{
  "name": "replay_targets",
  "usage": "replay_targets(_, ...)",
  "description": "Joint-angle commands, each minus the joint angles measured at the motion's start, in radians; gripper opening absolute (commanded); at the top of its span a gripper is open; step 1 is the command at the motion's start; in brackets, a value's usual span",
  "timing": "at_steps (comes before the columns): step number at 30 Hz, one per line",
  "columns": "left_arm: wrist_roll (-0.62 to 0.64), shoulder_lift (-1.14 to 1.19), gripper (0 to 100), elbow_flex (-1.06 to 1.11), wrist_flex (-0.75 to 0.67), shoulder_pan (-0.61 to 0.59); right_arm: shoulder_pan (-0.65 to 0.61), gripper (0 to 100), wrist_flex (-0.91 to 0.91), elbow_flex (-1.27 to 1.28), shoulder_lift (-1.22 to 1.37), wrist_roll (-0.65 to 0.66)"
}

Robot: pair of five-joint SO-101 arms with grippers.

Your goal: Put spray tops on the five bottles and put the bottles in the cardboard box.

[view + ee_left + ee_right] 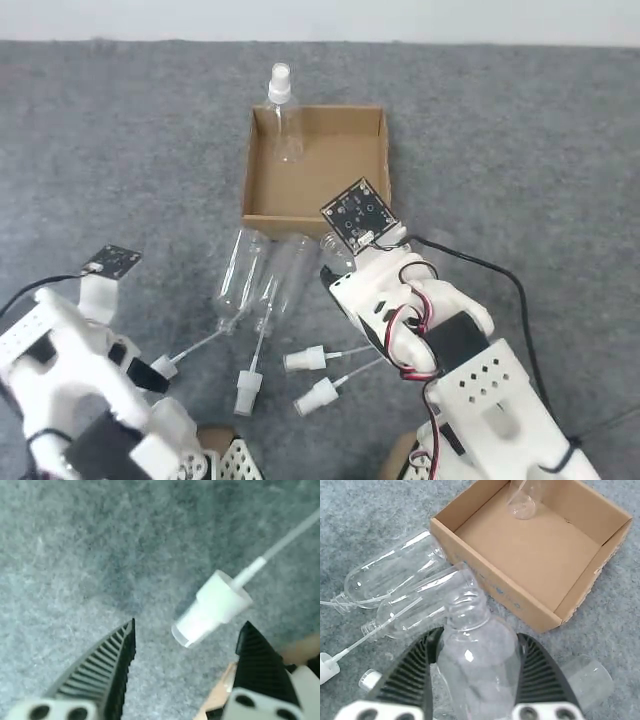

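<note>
Clear plastic is slick, so I worry the uncapped bottle clamped in my right claw, just near of the cardboard box, may twist loose, while my left claw, spread wide astride a white spray top at near left, could knock it rolling.

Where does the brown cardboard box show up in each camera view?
High view: brown cardboard box, top centre.
Right wrist view: box upper right, beyond the clear plastic bottle in the right gripper.
Left wrist view: aimed at a white spray top on grey carpet.
Landmark shared by the first two: the clear spray-topped bottle inside the box.
</note>
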Motion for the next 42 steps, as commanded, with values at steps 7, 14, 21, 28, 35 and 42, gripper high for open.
replay_targets(7,0.072,0.092,30,-0.050,-0.210,-0.003,0.015,3.9,-0.022,-0.008,-0.025,0.000)
replay_targets(14,0.173,0.098,30,-0.059,-0.305,-0.003,0.015,3.9,-0.022,-0.008,-0.025,0.000)
replay_targets(21,0.301,0.101,30,-0.150,-0.313,0.000,0.015,3.9,-0.022,-0.008,-0.025,0.002)
replay_targets(28,0.419,0.109,30,-0.226,-0.324,0.003,0.015,3.9,-0.022,-0.008,-0.025,0.002)
replay_targets(35,0.574,0.109,30,-0.211,-0.448,-0.003,0.016,4.0,-0.022,-0.008,-0.027,0.002)
replay_targets(42,0.707,0.100,30,-0.236,-0.359,0.000,0.016,4.0,-0.022,-0.008,-0.030,0.002)
